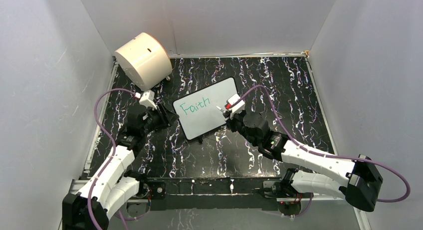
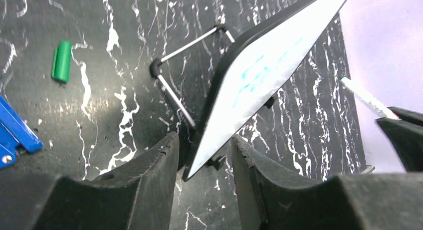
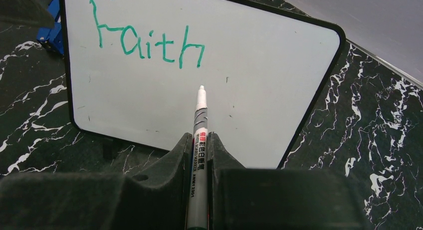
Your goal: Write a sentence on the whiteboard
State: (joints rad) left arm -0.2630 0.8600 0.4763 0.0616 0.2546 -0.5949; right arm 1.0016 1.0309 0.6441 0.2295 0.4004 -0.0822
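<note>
At the far left corner of the black, white-veined table (image 1: 289,90), a cream drum (image 1: 143,60) is lying on its side near the back wall. In front of it the left gripper (image 2: 204,142) is reaching toward the whiteboard (image 1: 212,117) from the left, its jaws standing apart in the air by the board's left edge; a sliver of dark gap is showing beside one finger, and whether either pad is touching the frame I cannot tell. In the left wrist view a green cap (image 2: 62,61) is lying loose on the table behind the board, with a blue object (image 2: 15,132) poking in at the left edge, and a thin wire stand (image 2: 172,85) is propping the board from behind. The whiteboard is sitting at the middle of the table, leaning back on its short black feet. The sentence (image 3: 147,38) is reading "Faith" in green across its upper left part. To the right, the right gripper (image 3: 199,140) is pinching a grey marker (image 3: 200,117) tightly between its jaws, the pale tip pointing at the bare white just below the final "h"; whether it is touching is unclear.
</note>
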